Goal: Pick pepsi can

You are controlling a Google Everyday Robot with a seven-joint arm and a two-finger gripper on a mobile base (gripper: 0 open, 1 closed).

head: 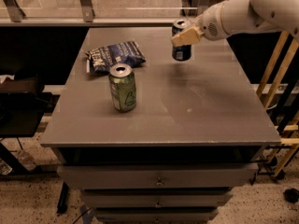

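A dark blue pepsi can [181, 52] is held upright above the far right part of a grey table [196, 111], its silver top just showing. The gripper [181, 34] is closed around the can's upper half, with one tan finger [187, 35] lying across the front of the can. The can's base is clear of the tabletop. A thick white robot arm [243, 13] reaches in from the upper right to the gripper. To the left of the can, well apart from it, a crinkled blue chip bag [114, 56] lies flat. Nearer the front, just below the bag, a green can [123, 87] stands upright. Beneath the tabletop are stacked drawers [159, 177] with small knobs.
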